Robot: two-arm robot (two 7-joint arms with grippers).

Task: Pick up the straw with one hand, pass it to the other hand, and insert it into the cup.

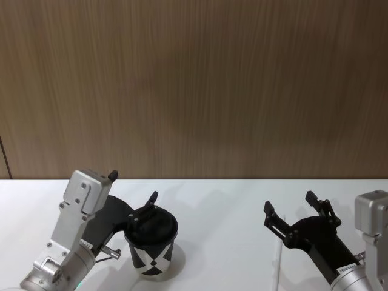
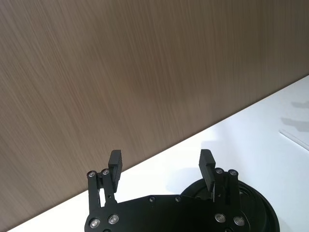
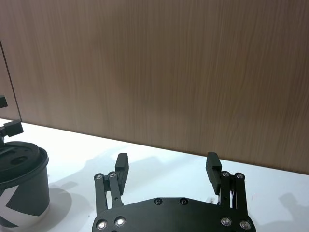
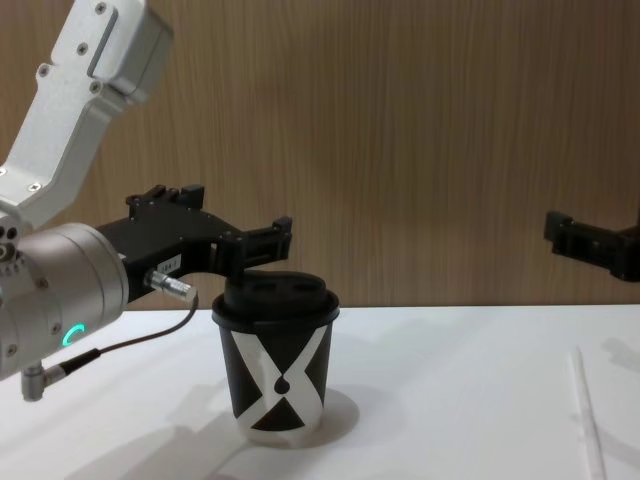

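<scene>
The straw (image 4: 588, 415) is seen lying flat on the white table (image 4: 450, 400), well to the right of the cup (image 4: 285, 375), which stands upright with its domed lid (image 4: 280, 290) on. The right gripper (image 1: 289, 203) is held raised above the table near the straw's far end, its fingers (image 3: 122, 162) spread wide with nothing between them. The left gripper (image 2: 161, 159) is held just above the cup, likewise spread and empty, with one finger over the lid.
</scene>
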